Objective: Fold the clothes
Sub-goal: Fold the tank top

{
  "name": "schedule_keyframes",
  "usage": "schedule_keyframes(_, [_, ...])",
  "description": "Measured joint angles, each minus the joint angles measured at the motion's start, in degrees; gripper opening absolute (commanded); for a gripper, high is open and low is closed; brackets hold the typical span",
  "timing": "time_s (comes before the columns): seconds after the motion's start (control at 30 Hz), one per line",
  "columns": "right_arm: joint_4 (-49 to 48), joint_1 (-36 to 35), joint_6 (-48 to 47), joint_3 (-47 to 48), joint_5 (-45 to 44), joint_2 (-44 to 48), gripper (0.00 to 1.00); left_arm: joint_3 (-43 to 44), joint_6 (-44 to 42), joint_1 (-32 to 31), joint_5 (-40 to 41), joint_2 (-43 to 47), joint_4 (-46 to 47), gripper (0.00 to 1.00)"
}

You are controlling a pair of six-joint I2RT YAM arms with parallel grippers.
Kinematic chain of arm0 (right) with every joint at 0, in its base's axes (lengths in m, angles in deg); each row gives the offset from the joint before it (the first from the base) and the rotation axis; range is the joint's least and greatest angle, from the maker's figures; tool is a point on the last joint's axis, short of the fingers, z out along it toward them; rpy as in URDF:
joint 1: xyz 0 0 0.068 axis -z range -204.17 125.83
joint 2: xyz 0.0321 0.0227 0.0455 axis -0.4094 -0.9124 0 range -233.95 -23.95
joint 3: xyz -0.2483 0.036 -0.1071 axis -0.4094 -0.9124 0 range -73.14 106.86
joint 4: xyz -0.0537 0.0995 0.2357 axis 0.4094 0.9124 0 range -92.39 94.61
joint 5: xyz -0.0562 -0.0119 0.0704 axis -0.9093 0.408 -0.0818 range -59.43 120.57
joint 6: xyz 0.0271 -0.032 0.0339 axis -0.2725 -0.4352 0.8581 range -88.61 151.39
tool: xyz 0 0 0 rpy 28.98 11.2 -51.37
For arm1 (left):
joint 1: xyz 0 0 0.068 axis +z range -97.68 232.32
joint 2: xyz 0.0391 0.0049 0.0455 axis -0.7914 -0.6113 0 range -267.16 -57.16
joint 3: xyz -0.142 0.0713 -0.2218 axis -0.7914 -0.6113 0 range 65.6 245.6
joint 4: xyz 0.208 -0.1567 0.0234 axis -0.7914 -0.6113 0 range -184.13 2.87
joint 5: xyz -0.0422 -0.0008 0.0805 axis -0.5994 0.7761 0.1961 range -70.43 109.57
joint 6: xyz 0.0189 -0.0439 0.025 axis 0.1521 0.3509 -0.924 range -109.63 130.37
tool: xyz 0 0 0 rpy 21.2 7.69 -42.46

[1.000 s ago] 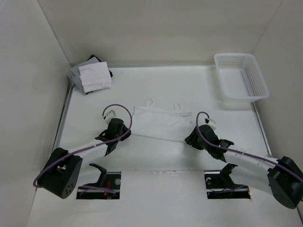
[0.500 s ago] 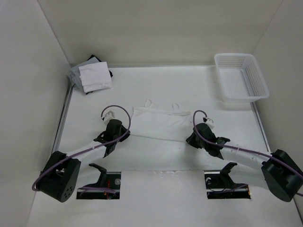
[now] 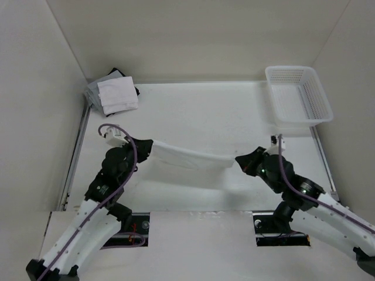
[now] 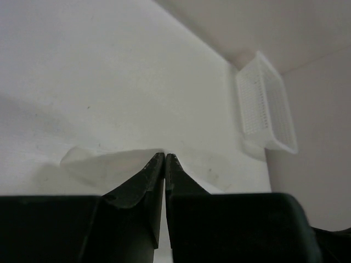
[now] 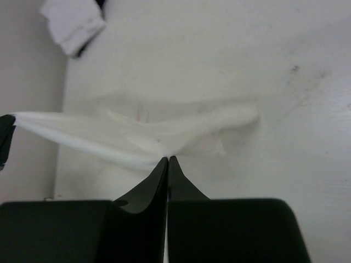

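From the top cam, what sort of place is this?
Likely a lab test cell for cloth handling, not a home: bare white walls box in a white table, and only a garment, a cloth pile and a mesh basket are out.

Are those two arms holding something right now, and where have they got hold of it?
Yes. The thin white garment hangs stretched between them, lifted off the table. The left hand pinches one end and the right hand the opposite end.

Overhead view, low wrist views, shared table (image 3: 205, 111)
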Motion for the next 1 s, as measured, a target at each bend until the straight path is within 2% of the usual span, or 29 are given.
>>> schedule_keyframes(0.1, [6.25,-4.52,-0.48,7.04,-2.25,4.48,0.01,7.34,-1.64,-2.21,2.34,5.49,-4.96,0.02])
schedule_keyframes(0.23, [13.49,-14.1,0.63,14.56,-5.44,7.28,0.02,13.99,-2.73,-5.09,5.14,10.91,-9.75,0.02])
schedule_keyframes(0.33, [16.06,-19.8,1.75,16.46,-7.61,6.67,0.03,14.38,-2.82,-6.29,6.38,12.26,-11.65,0.02])
schedule_keyframes(0.4, [16.9,-20.37,1.88,16.11,-8.13,4.87,0.03,12.79,-2.6,-6.62,6.67,11.82,-12.41,0.03])
schedule_keyframes(0.5, [14.82,-14.69,0.79,12.92,-5.68,0.46,0.03,8.59,-2.21,-6.4,6.82,9.07,-12.46,0.03])
schedule_keyframes(0.57, [10.78,-6.82,-0.94,8.59,-1.03,-2.95,0.03,5.25,-2.03,-5.35,6.4,5.31,-11.45,0.04])
schedule_keyframes(0.67, [3.93,6.19,-3.48,3.1,7.43,-9.55,0.03,1.31,-1.95,-1.77,4.57,-3.34,-7.32,0.04])
schedule_keyframes(0.77, [-2.97,17.25,-5.84,1.27,14.69,-19.23,0.03,0.04,-1.36,3.26,1.22,-15.91,1.46,0.04])
schedule_keyframes(0.87, [-9.94,23.19,-7.89,2.49,19.5,-28.72,0.03,0.94,-0.98,6.86,-1.36,-29.57,10.6,0.04])
schedule_keyframes(1.0, [-15.21,26.95,-10.27,9.25,22.88,-41.2,0.03,6.62,-0.66,9.49,-3.17,-45.48,18.4,0.04])
